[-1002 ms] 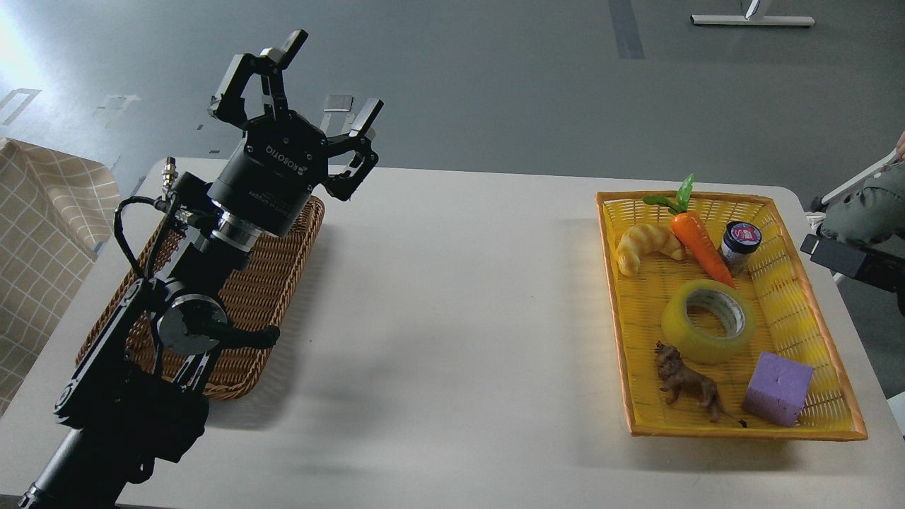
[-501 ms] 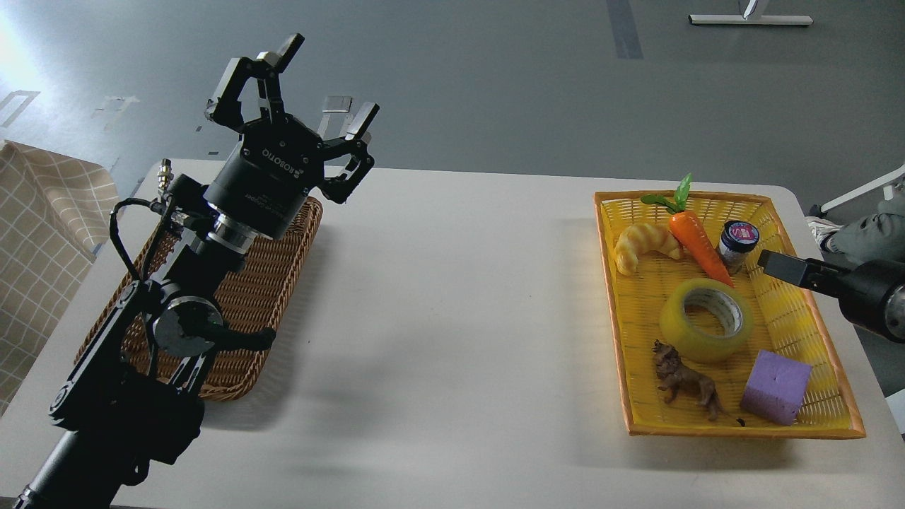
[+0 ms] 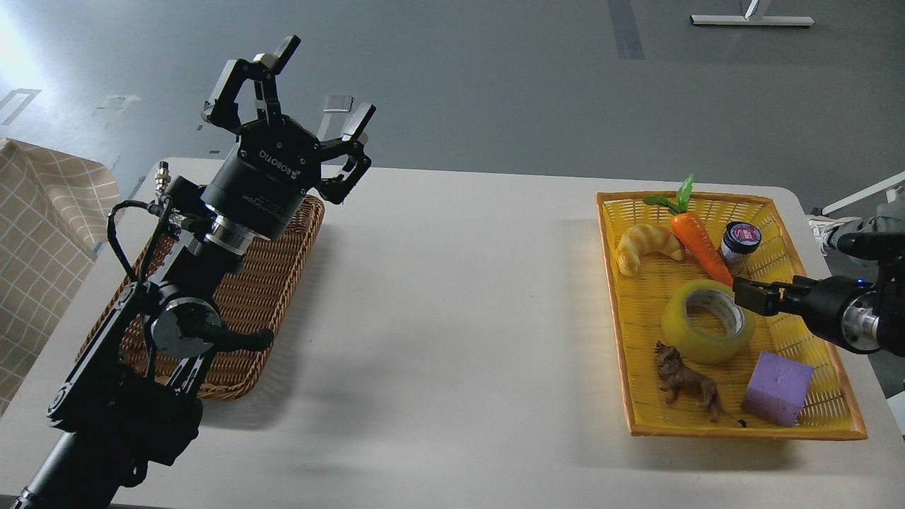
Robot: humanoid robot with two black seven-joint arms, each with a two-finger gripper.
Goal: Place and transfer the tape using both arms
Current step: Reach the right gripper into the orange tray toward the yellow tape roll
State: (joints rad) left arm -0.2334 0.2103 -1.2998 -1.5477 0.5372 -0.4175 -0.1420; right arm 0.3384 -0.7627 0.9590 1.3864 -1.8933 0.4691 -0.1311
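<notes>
The tape [image 3: 696,341], a wide yellow roll with a whitish inner ring, lies flat in the middle of the yellow tray [image 3: 735,432] at the right. My right gripper [image 3: 751,295] reaches in from the right edge and its tip is over the roll's right rim; it is seen dark and side-on, so its fingers cannot be told apart. My left gripper [image 3: 319,86] is open and empty, raised above the far end of the brown wicker basket [image 3: 269,283] at the left.
In the yellow tray lie a croissant [image 3: 645,245], a carrot [image 3: 698,244], a small dark jar [image 3: 739,244], a brown toy lion [image 3: 684,382] and a purple foam cube [image 3: 778,388]. A checked cloth [image 3: 42,233] hangs at the far left.
My right arm has come in from the right edge and moved left and down, from beside the jar to over the tape's right rim. The left arm has barely moved.
</notes>
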